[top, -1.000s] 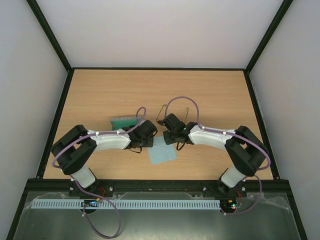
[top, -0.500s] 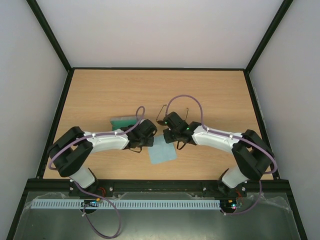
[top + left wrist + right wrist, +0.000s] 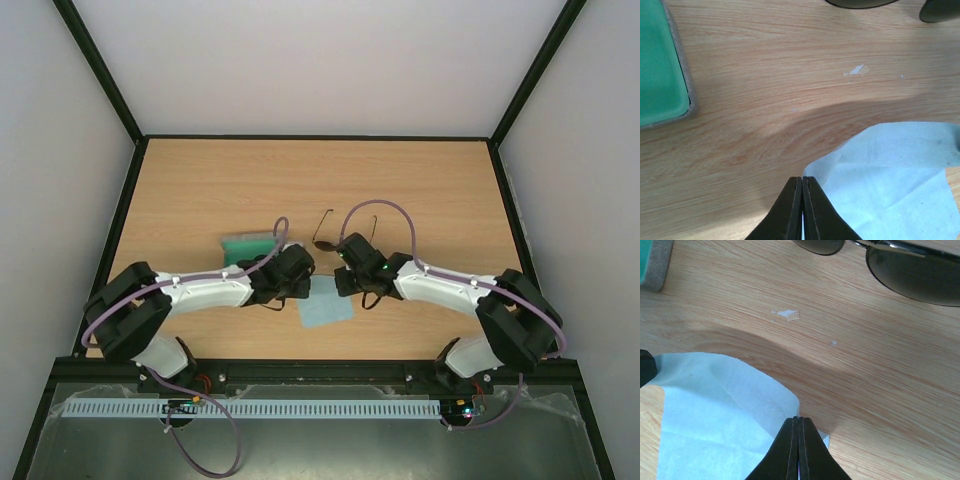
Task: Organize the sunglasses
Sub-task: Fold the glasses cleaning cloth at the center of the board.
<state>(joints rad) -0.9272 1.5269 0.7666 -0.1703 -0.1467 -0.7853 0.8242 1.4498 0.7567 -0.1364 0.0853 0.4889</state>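
Desk (image 3: 200, 180): pale wood grain, carrying everything here; a small whitish fleck lies beyond both sets of fingers.
Case (image 3: 245, 243): grey, lying open with the green lining up, beyond and to the left of the left fingers, well apart from them. Nothing shows inside it.
Cloth (image 3: 326, 300): light blue square, spanning the gap between the two sets of fingers. Its far edge looks raised, with a shadow on the wood beneath.
Sunglasses (image 3: 325, 243): thin dark wire frame and dark lenses, on the desk just beyond the right fingers. The temples look unfolded and point away. The pair is outside the case and touches neither it nor the cloth.
Left fingers (image 3: 792, 210): pressed together, apparently pinching the left far corner of the cloth.
Right fingers (image 3: 787, 450): pressed together likewise, on the right far corner.
Progress: early, by my reading. The cloth is in hand and the sunglasses are not yet gripped. Left to do, likely: deal with the cloth, fold the temples, put the pair in the case and close it.
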